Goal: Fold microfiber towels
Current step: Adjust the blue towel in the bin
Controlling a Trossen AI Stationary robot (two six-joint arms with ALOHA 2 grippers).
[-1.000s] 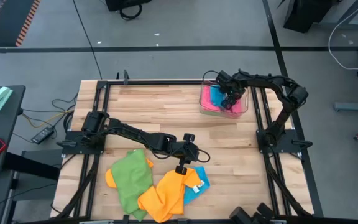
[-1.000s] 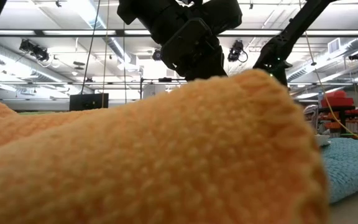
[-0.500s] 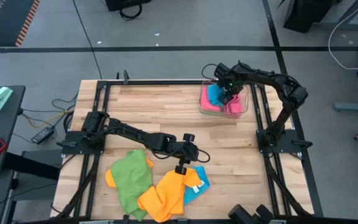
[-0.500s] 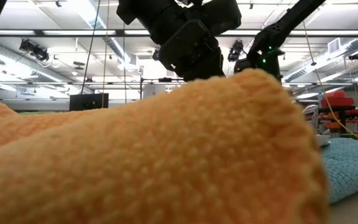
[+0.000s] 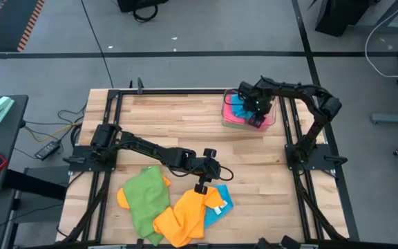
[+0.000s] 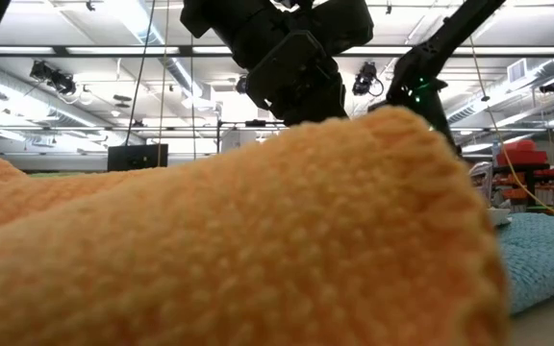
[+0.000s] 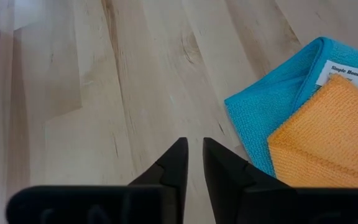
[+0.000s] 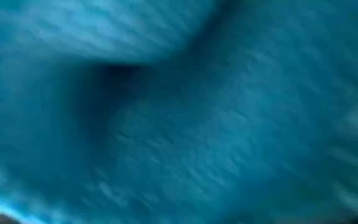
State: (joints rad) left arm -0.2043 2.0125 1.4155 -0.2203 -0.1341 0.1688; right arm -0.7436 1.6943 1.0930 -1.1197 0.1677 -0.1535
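Observation:
My left gripper (image 5: 201,187) hangs slightly open and empty just beyond the far edge of an orange towel (image 5: 182,218). In the left wrist view its fingertips (image 7: 192,144) point at bare wood beside a sky-blue towel (image 7: 272,106) that lies under the orange one (image 7: 328,137). A green towel (image 5: 146,200) lies crumpled to the left, over another orange towel (image 5: 123,198). My right gripper (image 5: 256,111) reaches down into the clear plastic tray (image 5: 273,123), over a sky-blue towel (image 5: 235,104) and a pink towel (image 5: 230,119). Blue cloth (image 8: 179,112) fills the right wrist view and hides the fingers.
The tray stands at the table's far right, beside the right arm's base frame (image 5: 309,155). Bare wood (image 5: 171,117) lies across the table's far left and middle. In the low view the orange towel (image 6: 210,240) blocks most of the table.
My right gripper has shifted over the tray, first a little toward the table's far left, then back toward the near edge, staying over the blue and pink towels. The left arm and the towels on the table have kept still.

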